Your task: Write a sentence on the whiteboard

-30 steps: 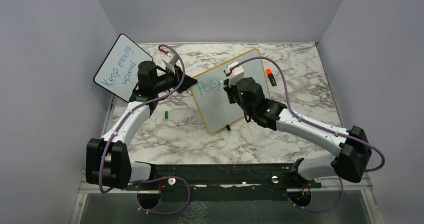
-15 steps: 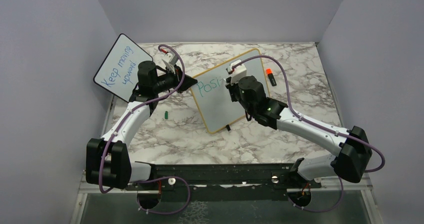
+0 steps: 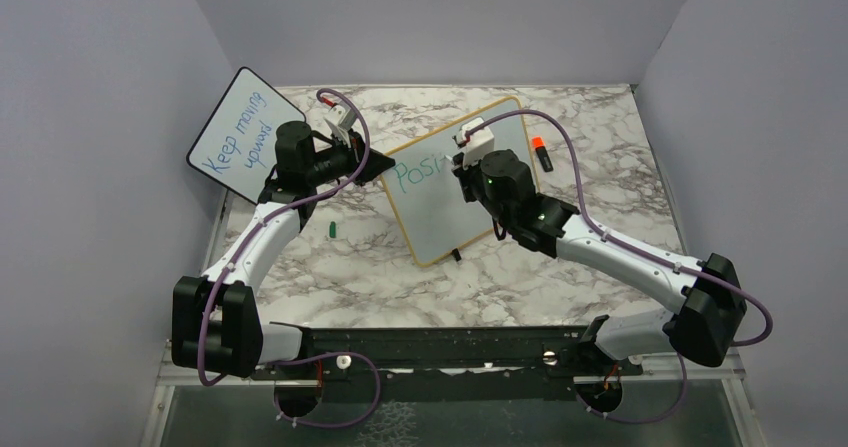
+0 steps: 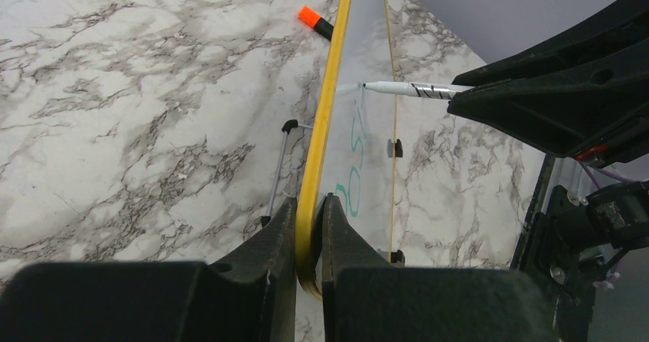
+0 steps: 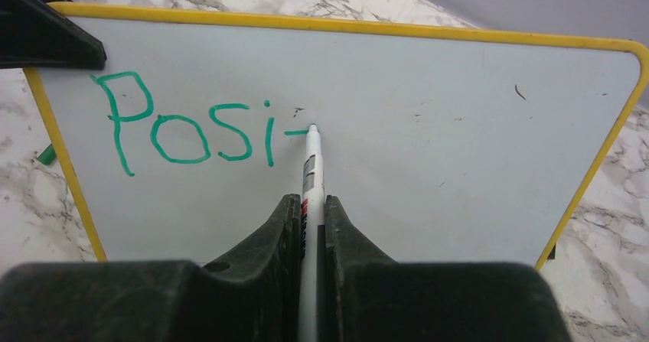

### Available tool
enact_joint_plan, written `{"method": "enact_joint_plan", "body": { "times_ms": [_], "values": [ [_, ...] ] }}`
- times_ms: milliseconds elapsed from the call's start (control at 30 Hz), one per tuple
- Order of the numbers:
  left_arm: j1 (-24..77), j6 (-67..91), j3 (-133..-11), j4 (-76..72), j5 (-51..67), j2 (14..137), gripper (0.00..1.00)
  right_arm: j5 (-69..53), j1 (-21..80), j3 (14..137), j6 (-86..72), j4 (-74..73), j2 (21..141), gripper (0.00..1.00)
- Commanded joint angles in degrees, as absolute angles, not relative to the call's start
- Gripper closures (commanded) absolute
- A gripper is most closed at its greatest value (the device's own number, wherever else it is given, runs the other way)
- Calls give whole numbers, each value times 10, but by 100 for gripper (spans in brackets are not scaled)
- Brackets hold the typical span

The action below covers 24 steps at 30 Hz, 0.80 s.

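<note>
White whiteboard (image 5: 428,166) with a yellow frame and green lettering (image 5: 184,131). White pen (image 5: 311,166). White marble table (image 3: 560,277) veined in grey. Black marker (image 3: 541,154) with an orange cap.

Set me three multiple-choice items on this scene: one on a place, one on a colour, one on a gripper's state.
1. Where does the orange-capped marker lie?
A. On the table beside the whiteboard.
B. Leaning on the back wall.
C. In a cup.

2. What colour is the writing on the whiteboard?
A. Blue.
B. Green.
C. Red.

3. The left gripper is:
A. open above the table.
B. shut on the whiteboard's yellow frame.
C. shut on the orange-capped marker.

Answers:
1 A, it lies on the marble by the board's far end.
2 B, the letters show green.
3 B, its jaws pinch the yellow edge.
</note>
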<state>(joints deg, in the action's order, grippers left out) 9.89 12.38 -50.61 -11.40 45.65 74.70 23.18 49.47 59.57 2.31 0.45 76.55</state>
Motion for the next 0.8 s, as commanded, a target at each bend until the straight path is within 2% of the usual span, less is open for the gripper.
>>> {"method": "enact_joint_plan", "body": {
  "times_ms": [0, 767],
  "values": [
    [109, 79, -497, -51, 437, 766, 100, 212, 492, 607, 35, 32, 755, 100],
    [109, 77, -497, -49, 437, 766, 100, 216, 492, 606, 36, 5, 772, 100]
  ]
}}
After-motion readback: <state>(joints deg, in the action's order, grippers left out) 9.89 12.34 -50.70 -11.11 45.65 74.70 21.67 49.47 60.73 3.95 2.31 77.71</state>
